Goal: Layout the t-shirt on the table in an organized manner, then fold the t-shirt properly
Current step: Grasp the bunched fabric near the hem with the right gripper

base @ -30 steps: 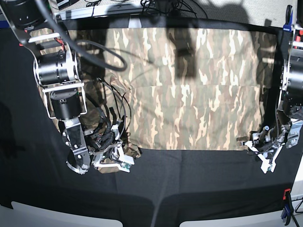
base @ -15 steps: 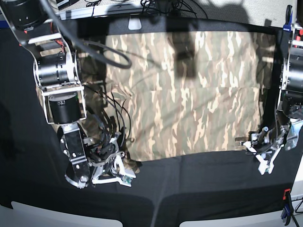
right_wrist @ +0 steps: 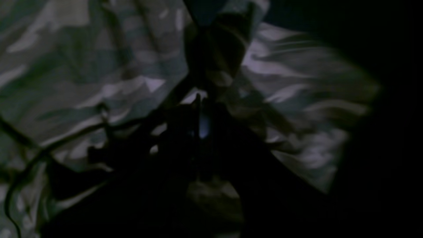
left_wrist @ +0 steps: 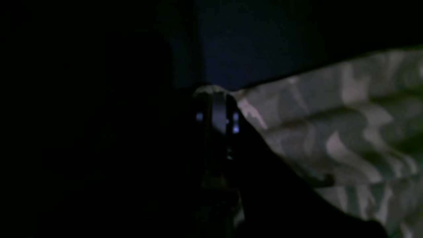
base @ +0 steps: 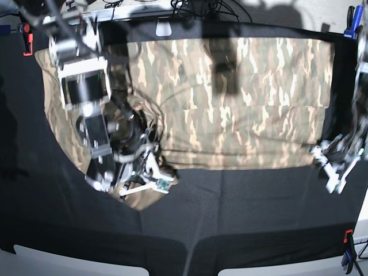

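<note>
In the base view, the left side of the frame shows the right arm reaching down over the shirt. Its right end effector (base: 150, 183) sits at the lower left of the frame and is pinched shut on a bunched corner of the t-shirt (base: 230, 103). A small fold of the camouflage cloth pokes out below it onto the black surface (base: 230, 230). In the right wrist view, the right end effector (right_wrist: 201, 99) is a dark shape in the middle, with crumpled cloth all around it.

The t-shirt lies spread wide across the upper middle of the frame. Its top edge is near the far rim of the surface. A straight crease runs across its middle. Its bottom edge slants a little.

At the far right of the frame is the left arm, a bit blurry. The left end effector (base: 333, 167) is at the lower right corner of the t-shirt and is clamped shut on that corner. In the left wrist view, the left end effector (left_wrist: 216, 99) is dark, and the cloth edge runs from its tip off to the right.

A blue clamp (base: 349, 23) sits at the upper right corner.
</note>
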Motion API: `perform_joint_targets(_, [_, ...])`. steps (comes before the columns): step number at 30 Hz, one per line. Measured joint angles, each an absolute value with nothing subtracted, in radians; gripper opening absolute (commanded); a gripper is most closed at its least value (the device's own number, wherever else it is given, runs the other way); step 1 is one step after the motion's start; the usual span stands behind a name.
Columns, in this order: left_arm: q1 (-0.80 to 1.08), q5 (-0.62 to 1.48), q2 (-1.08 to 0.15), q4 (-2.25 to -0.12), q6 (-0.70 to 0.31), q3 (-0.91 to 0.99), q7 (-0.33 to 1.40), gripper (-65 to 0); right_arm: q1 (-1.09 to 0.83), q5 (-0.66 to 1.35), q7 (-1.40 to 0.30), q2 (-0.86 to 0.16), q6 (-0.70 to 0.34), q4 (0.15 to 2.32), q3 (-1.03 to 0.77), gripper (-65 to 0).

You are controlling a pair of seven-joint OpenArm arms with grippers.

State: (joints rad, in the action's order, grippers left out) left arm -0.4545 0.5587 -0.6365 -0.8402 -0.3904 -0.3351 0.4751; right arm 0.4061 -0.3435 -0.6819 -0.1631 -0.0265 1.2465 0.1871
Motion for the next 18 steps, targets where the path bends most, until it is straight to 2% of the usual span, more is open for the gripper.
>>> perform_joint_targets(7, [-0.311, 0.495, -0.718, -1.225, -0.294, -0.335, 0.526, -65.0, 0.338, -0.424, -0.738, -0.163, -0.027, 1.443, 0.187, -65.0])
perform_joint_targets(18, [-0.076, 0.237, -0.718, -1.658, -0.076, -0.335, 0.66, -65.0, 0.197, -0.451, -0.789, -0.163, -0.027, 1.657, 0.16, -65.0])
